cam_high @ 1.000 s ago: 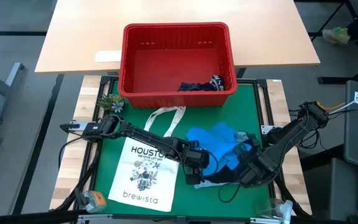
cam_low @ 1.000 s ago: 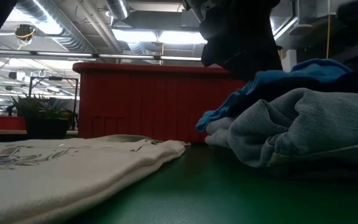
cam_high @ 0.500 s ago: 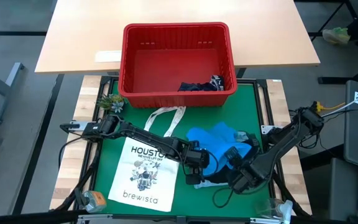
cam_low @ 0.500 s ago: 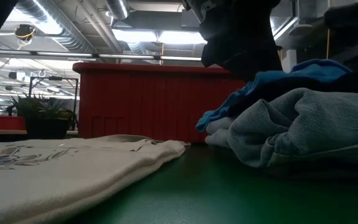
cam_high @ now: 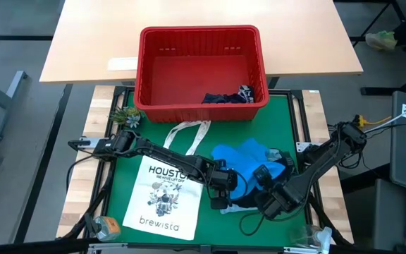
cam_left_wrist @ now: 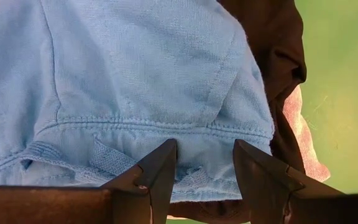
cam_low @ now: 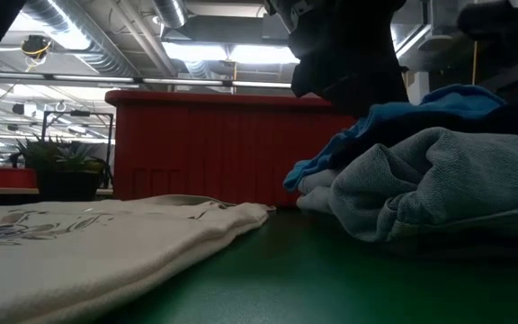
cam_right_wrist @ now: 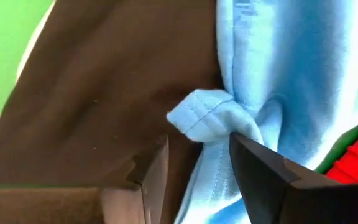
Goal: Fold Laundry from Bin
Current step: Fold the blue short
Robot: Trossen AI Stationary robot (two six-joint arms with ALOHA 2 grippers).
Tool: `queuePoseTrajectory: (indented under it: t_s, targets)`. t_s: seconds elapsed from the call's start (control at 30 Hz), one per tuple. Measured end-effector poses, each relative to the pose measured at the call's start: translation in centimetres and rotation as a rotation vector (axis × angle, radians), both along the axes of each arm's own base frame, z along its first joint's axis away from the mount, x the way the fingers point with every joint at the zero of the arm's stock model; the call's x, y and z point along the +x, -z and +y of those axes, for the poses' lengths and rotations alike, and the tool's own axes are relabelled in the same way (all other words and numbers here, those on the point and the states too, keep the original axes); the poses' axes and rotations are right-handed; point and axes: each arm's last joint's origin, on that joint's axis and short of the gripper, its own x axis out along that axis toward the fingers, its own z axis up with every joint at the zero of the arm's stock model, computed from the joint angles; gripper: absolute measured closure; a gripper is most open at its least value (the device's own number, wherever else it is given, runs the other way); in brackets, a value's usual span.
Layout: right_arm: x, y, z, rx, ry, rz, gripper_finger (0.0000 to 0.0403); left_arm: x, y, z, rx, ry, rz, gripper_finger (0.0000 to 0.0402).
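Both arms are working low in the centre of the high view, over a heap of laundry lying on the green mat of the counter (cam_high: 189, 130). The bright blue garment (cam_high: 242, 161) is sitting on top of the heap, with a dark garment (cam_left_wrist: 278, 56) underneath and a pale grey-blue one (cam_low: 439, 184) bulging at the right of the low view.

The left gripper (cam_high: 222, 185) is hovering just above the heap's left part, just right of the white tote bag (cam_high: 162, 196). In its wrist view the jaws are standing apart, straddling the blue garment's stitched hem without yet pinching it. The right gripper (cam_high: 265, 175) is leaning in from the lower right; its jaws are also parted, with a small fold of blue cloth poking up between them, so I judge neither one has a firm hold.

The red bin (cam_high: 201, 106) is resting in the upper centre of the high view, just behind the heap, with one dark navy garment (cam_high: 225, 97) still lying in its lower right corner.

The step in hand looks like finding two edges of the blue garment to lift and spread it. Next, each pair of jaws would need to close on blue cloth alone, not catching the dark layer beneath, and then draw apart to flatten it.
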Motion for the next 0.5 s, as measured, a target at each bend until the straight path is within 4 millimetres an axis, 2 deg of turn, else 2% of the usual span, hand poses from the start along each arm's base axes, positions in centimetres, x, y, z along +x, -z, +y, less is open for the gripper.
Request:
queuePoseTrajectory:
  t_s: [0.5]
  targets:
    - [0.94, -0.11, 0.47, -0.001, -0.001, -0.146, 0.0242, 0.00, 0.00, -0.01, 0.000, -0.001, 0.000, 0.0247]
